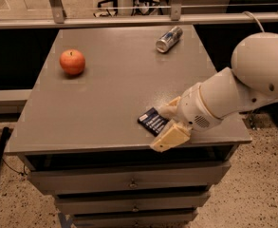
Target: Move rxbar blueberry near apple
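Note:
The rxbar blueberry [151, 120], a flat dark navy wrapper with white text, lies on the grey table [110, 94] near its front right edge. My gripper [166, 122] is at the bar, coming in from the right. Its tan fingers [169, 137] stand apart, one in front of the bar and one behind it, so the bar's right end lies between them and is partly hidden. The red-orange apple [72, 61] sits far off at the table's left side.
A silver-and-blue drink can [169, 39] lies on its side at the table's far right. A metal rail [129, 19] runs along the back edge. Drawers [129, 182] sit below the front edge. The white arm [252, 84] overhangs the right side.

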